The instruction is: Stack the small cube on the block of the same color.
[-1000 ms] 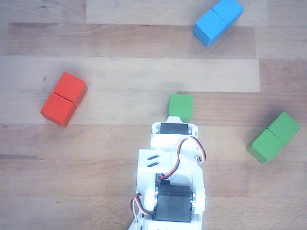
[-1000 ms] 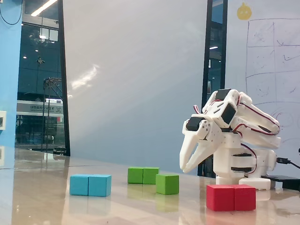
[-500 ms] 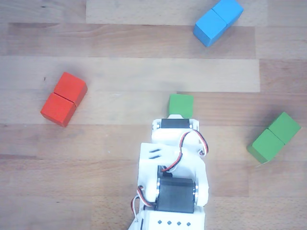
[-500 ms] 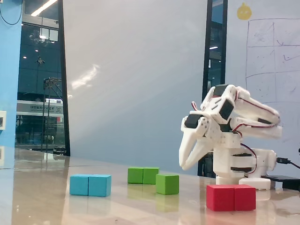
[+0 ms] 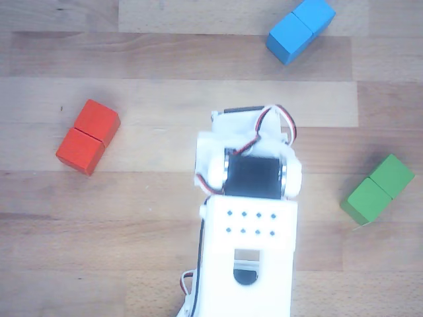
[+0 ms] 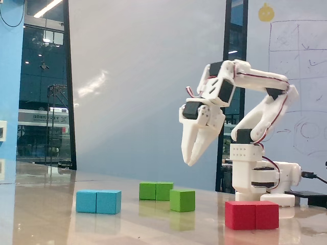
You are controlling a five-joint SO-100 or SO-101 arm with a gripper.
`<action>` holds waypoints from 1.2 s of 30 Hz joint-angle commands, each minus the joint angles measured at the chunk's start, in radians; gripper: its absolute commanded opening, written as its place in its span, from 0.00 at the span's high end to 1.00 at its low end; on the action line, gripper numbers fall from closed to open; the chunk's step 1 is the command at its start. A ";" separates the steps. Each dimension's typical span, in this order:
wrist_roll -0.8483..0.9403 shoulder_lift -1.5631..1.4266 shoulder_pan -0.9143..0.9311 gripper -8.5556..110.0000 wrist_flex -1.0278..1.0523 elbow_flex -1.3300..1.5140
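White pincer [image 6: 190, 162] hangs above the wooden tabletop [image 6: 153, 224], tips pressed near-together, holding nothing. Small bright green wooden cube [image 6: 182, 200] sits below it, just beside the green two-segment wooden block [image 6: 156, 191]; the arm hides it in the other view. Probably light, rigid, smooth-painted: pinch opposite flat faces, mid-height, squarely.
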State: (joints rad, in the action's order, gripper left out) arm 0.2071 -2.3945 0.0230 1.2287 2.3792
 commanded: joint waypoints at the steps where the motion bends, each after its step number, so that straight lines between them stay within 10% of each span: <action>1: 0.003 0.120 0.006 0.92 -0.025 -0.163; 18: -0.003 0.314 0.008 0.92 0.074 -0.193; 36: -0.014 0.423 0.032 0.68 0.067 -0.196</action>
State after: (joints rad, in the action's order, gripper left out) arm 0.2086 -1.9972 0.0245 1.2901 2.2856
